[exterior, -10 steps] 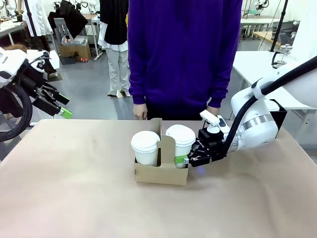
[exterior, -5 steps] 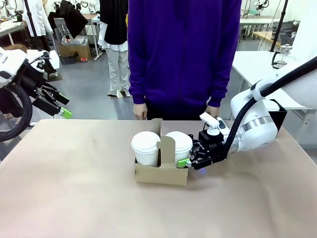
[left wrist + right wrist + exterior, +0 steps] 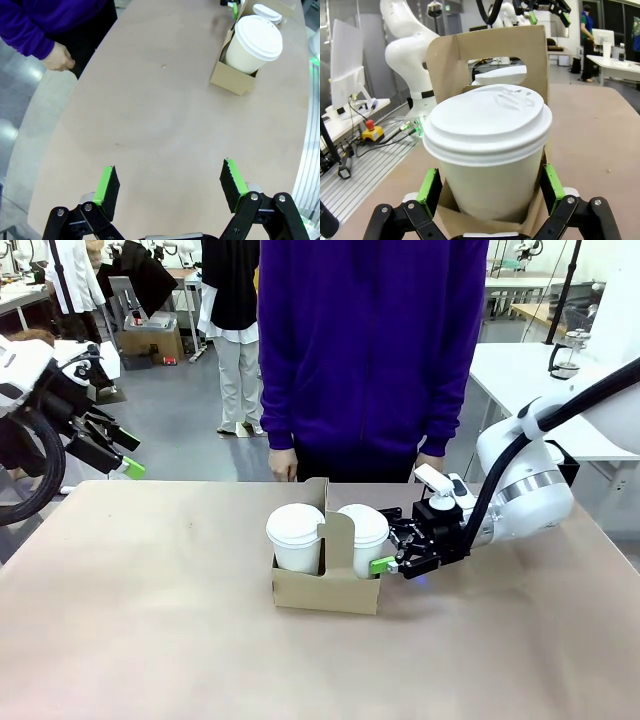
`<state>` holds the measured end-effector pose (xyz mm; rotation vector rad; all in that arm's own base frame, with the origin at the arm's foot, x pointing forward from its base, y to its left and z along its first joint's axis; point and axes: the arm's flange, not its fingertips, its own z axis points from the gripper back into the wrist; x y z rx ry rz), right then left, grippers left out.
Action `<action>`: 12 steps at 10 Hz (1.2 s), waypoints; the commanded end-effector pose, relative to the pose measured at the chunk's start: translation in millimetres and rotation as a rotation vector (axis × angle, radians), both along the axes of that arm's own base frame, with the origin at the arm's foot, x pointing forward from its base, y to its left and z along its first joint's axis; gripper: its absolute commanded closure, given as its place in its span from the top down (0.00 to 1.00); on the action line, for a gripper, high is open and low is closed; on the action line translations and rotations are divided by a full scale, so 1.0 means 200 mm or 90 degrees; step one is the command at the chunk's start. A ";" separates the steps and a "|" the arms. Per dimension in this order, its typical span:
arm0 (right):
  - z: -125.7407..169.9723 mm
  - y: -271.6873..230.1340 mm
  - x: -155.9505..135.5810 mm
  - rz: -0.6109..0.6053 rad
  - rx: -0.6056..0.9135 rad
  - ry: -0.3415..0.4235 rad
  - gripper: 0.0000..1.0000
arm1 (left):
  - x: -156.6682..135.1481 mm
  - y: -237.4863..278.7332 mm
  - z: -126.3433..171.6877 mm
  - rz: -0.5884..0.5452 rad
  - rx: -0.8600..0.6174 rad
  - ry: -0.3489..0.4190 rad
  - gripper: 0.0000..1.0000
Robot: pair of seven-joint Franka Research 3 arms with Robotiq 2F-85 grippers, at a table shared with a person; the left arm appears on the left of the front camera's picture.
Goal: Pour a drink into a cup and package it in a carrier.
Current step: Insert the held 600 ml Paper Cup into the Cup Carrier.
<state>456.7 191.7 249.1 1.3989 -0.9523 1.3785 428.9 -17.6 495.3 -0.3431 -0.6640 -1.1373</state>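
We see an evenly bright room lit from above, and the table (image 3: 150,640) carries only soft, weak shadows beside the carrier (image 3: 325,585). In both wrist views the wide lens bends the edges, so the table border curves in the left one. In the right wrist view the near cup (image 3: 487,145) is sharp, while the room behind it is a little soft.

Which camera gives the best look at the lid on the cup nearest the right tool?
The right wrist view: the lid sits close up, raised markings visible. The front view shows it small, partly behind the carrier handle. The left wrist view shows only a far sliver.
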 end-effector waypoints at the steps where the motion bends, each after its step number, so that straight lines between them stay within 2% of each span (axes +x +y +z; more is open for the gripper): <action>1: 0.07 -0.09 -0.05 -0.017 -0.023 -0.012 1.00 | -0.01 0.00 0.01 -0.005 -0.003 -0.004 1.00; 3: 0.12 -0.19 -0.06 -0.049 -0.038 -0.019 1.00 | -0.01 0.00 0.01 -0.005 -0.003 -0.004 1.00; 5: 0.20 -0.35 -0.12 -0.095 -0.070 -0.002 1.00 | -0.01 0.00 0.01 -0.005 -0.003 -0.004 1.00; 7: 0.30 -0.58 -0.26 -0.168 -0.121 0.055 1.00 | -0.01 0.00 0.01 -0.005 -0.003 -0.004 1.00; 9: 0.47 -0.81 -0.47 -0.249 -0.195 0.155 1.00 | -0.01 0.00 0.01 -0.005 -0.003 -0.004 1.00; 12: 0.60 -0.98 -0.65 -0.359 -0.272 0.210 1.00 | -0.01 0.00 0.01 -0.005 -0.003 -0.004 1.00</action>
